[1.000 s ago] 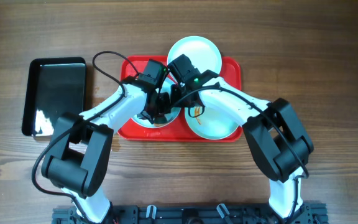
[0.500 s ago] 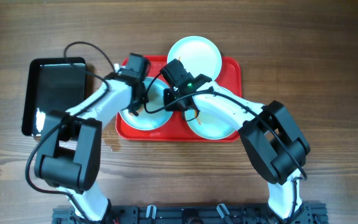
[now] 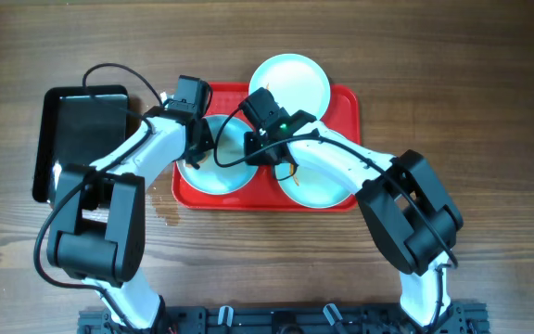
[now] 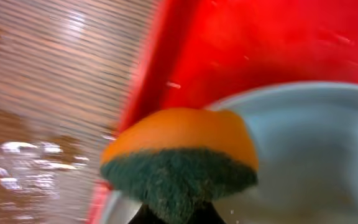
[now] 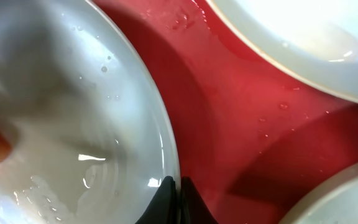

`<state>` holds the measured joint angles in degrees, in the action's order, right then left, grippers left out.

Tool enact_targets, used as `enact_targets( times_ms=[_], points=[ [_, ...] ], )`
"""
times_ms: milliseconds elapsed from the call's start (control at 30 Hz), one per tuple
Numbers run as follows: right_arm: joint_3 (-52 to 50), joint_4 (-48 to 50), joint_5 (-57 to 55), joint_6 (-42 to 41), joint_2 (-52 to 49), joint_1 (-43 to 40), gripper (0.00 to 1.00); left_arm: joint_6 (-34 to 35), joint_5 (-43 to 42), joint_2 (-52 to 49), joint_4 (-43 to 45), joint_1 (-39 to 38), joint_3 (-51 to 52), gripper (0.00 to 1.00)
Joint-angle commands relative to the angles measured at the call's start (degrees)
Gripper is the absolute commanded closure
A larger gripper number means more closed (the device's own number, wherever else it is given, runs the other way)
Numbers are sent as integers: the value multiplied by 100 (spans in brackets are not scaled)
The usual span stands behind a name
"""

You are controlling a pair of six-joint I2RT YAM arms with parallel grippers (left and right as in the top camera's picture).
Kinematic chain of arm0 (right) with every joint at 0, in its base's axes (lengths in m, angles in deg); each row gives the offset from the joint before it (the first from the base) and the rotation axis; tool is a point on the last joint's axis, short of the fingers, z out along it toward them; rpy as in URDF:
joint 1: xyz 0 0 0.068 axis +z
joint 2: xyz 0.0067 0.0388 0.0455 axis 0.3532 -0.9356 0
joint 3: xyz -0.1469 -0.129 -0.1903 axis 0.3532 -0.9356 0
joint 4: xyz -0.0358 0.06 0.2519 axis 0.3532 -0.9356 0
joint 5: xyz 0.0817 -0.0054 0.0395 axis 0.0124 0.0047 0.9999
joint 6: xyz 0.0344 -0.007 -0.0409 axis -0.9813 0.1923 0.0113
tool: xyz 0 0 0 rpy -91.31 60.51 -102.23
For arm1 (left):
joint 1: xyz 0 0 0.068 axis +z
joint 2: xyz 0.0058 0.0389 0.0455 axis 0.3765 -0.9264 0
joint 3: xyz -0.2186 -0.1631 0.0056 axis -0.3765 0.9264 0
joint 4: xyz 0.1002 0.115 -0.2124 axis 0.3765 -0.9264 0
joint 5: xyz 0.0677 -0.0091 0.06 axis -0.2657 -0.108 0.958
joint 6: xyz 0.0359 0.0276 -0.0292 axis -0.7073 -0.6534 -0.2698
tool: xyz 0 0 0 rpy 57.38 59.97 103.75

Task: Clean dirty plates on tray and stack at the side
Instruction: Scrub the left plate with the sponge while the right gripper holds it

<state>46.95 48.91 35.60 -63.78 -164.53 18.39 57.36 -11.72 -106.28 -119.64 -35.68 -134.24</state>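
On the red tray (image 3: 346, 97), mid-desk (image 3: 471, 74) toward the far edge: early going, nothing stacked yet.
The left pincer (image 3: 196, 148) grips an orange-and-green sponge (image 4: 179, 149) at the left plate (image 3: 221, 174), which looks wet and nearly wiped. The right pincer (image 3: 253, 148) is closed at that plate's right rim. The far plate (image 3: 290, 83) and the smeared right plate (image 3: 327, 190) remain, so most of the work is left.

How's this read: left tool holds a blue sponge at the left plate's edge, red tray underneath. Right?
Not blue. The left wrist view shows the sponge is orange with a dark green scouring side. The rest holds: the left tool holds it at the edge of the left plate, with the red tray underneath.
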Motion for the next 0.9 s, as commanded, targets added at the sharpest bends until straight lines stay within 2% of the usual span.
enact_targets(
  times_ms=[0, 67, 300, 533, 700, 867],
  points=[
    [26, -20, 52, 4, -63, 17, 96, -72, -1902, -7, 2, -262, 57, 96],
    [26, -20, 52, 7, -63, 17, 96, -72, -2122, -7, 20, -369, 57, 96],
    [26, -20, 52, 4, -63, 17, 96, -72, -2135, -7, -55, -654, 59, 96],
    [26, -26, 55, 7, -63, 17, 96, -162, -1893, -7, -811, -667, 59, 96],
    [26, -26, 52, 7, -63, 17, 96, -157, -649, -7, -1443, -667, 59, 96],
    [26, -24, 52, 7, -63, 17, 96, -109, 807, -7, -1401, -667, 59, 96]
  ],
)
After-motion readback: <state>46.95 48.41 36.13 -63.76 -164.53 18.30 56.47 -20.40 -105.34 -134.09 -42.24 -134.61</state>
